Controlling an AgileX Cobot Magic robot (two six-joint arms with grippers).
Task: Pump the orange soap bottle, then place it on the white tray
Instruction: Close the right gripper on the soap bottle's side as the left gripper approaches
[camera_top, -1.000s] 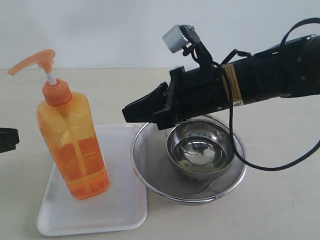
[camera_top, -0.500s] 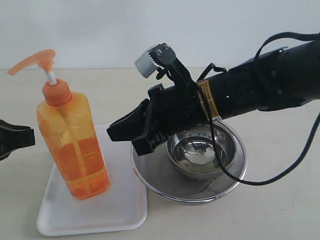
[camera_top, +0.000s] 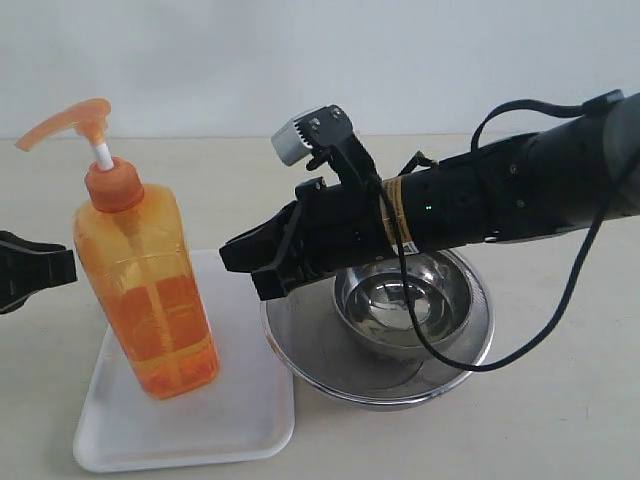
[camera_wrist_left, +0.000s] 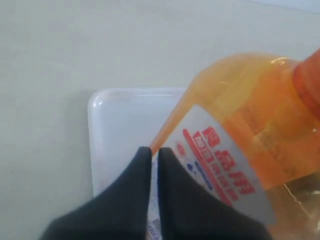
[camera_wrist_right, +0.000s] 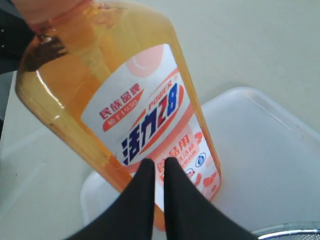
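The orange soap bottle (camera_top: 148, 290) stands upright on the white tray (camera_top: 240, 420), its orange pump head (camera_top: 68, 122) raised on a white stem. My right gripper (camera_top: 232, 252) is shut and empty, its tips a short way to the right of the bottle, over the tray's right side. In the right wrist view the bottle's label (camera_wrist_right: 150, 120) fills the space ahead of the right gripper (camera_wrist_right: 154, 162). My left gripper (camera_top: 68, 268) is shut and empty at the bottle's left side; in the left wrist view the left gripper (camera_wrist_left: 154, 149) points at the bottle (camera_wrist_left: 240, 130) and tray (camera_wrist_left: 115, 135).
A round steel mesh strainer (camera_top: 300, 345) sits right of the tray with a steel bowl (camera_top: 400, 305) inside it, under my right arm. A white camera block (camera_top: 296, 135) rides on the right wrist. Pale tabletop surrounds everything.
My right arm has swung left from over the bowl toward the bottle. My left gripper has come in from the left edge up to the bottle's side. The bottle has stayed put.
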